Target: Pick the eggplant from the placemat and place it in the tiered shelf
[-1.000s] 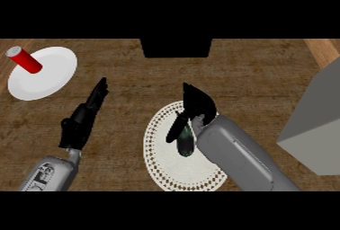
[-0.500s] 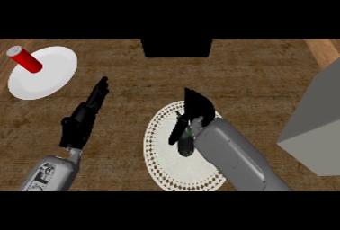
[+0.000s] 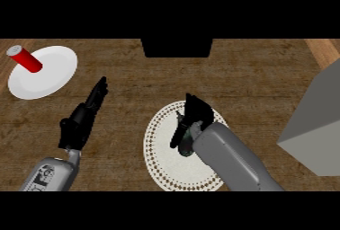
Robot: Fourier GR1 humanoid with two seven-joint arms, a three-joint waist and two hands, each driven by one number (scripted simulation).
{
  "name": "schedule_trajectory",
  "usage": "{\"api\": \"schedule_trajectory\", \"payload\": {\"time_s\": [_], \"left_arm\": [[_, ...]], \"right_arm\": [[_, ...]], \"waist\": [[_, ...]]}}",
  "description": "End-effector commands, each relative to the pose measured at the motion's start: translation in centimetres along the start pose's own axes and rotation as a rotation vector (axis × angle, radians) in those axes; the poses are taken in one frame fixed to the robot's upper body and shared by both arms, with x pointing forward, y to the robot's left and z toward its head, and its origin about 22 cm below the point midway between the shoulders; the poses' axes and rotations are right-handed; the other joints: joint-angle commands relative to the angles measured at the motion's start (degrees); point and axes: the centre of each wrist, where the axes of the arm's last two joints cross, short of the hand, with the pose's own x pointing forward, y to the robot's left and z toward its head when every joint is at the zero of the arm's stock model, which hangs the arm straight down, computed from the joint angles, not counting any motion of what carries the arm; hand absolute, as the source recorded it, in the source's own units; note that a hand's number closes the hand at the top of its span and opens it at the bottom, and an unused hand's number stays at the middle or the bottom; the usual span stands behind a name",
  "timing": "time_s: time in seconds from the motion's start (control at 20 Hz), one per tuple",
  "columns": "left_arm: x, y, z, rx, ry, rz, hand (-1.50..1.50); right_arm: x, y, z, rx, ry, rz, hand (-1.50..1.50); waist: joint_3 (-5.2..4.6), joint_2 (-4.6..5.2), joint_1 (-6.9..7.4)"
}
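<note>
Here the right robot hand (image 3: 194, 117) is curling over the eggplant (image 3: 189, 144) on the placemat (image 3: 163, 150), grasping it for lifting; the left robot hand (image 3: 85, 117) is resting released.

Illumination is even and moderately dim across the wooden counter (image 3: 239, 72); no single light source direction can be identified. No cast shadows are visible beneath the right hand (image 3: 194, 116) or the left hand (image 3: 83, 117). Both hands render as near-uniform black with little surface detail. The white plate (image 3: 50, 78), up and left of the left hand, is the brightest area and shows no glare. The grey block (image 3: 317, 121), right of the right hand, has a darker upper face and a lighter lower face. The right forearm (image 3: 232, 157) shows soft shading along its length. Wood grain appears soft throughout.
</note>
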Motion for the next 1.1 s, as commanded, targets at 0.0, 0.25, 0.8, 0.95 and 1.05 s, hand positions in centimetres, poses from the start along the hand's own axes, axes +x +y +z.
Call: {"api": "schedule_trajectory", "payload": {"time_s": [0.0,0.25,0.8,0.95,1.05], "left_arm": [[-1.0,-0.2,1.5,0.005,0.016,0.017,0.00],[-1.6,-1.4,-0.1,-0.011,0.008,0.025,0.00],[-1.1,-2.4,0.1,0.000,0.020,0.025,0.00],[-1.1,-2.4,0.4,-0.006,0.015,0.027,0.00],[-1.2,-0.8,0.3,0.003,0.034,0.032,0.00]], "right_arm": [[-2.5,1.2,-1.7,0.013,0.088,0.007,-1.50],[-0.3,1.0,-1.2,0.020,0.053,-0.014,-1.50],[-1.4,3.3,0.3,0.084,0.038,0.075,1.50],[-1.9,4.6,-0.9,0.067,0.005,0.138,1.50],[-2.6,3.3,-0.1,0.034,-0.016,0.133,1.50]], "waist": [[-0.60,0.12,-0.05],[-0.61,0.28,0.22],[-0.60,0.03,-0.15],[-0.59,0.16,0.35],[-0.61,0.04,-0.34]]}}
